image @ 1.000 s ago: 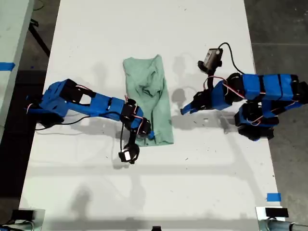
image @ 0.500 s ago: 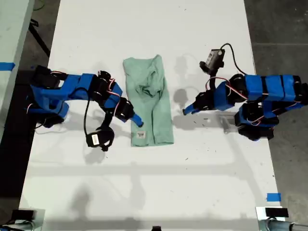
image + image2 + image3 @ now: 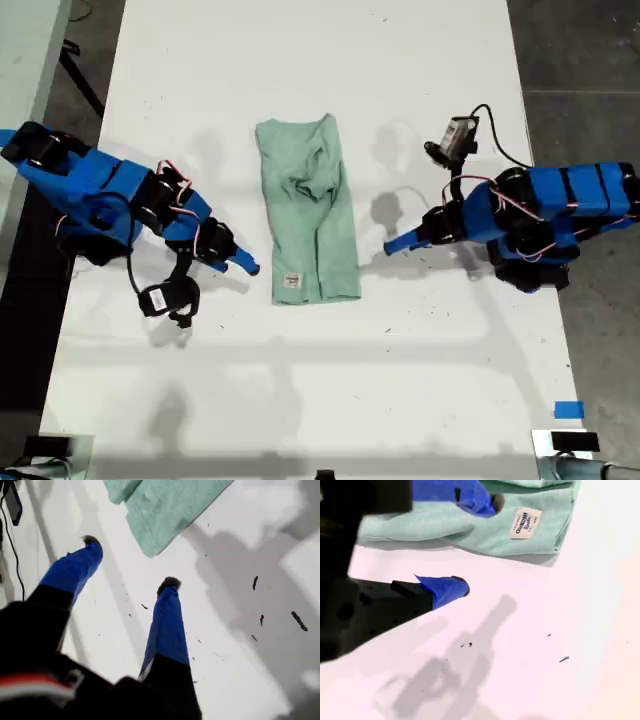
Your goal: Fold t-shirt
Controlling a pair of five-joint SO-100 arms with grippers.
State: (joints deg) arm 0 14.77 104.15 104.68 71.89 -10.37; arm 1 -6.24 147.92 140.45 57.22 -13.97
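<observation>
The pale mint-green t-shirt [image 3: 308,215] lies folded into a narrow upright strip in the middle of the white table [image 3: 320,60], with a small white label [image 3: 290,281] near its bottom edge. My second gripper [image 3: 245,265] is on the exterior view's left, a short way off the shirt, and is open and empty. Its wrist view shows the gripper [image 3: 479,543] beside the shirt [image 3: 470,527] and label [image 3: 524,522]. My first gripper [image 3: 392,245] is on the exterior view's right, open and empty. Its wrist view shows the gripper [image 3: 130,562] just short of a shirt corner [image 3: 165,510].
A wrist camera on a black cable [image 3: 168,300] hangs below the arm on the exterior view's left. Another camera [image 3: 460,133] sits above the other arm. Blue tape [image 3: 568,409] marks the table's lower right in the exterior view. Dark floor flanks both long table edges.
My second gripper has let go of the shirt's bottom edge and pulled back to the exterior view's left. My first gripper has shifted slightly away from the shirt. The shirt lies still.
</observation>
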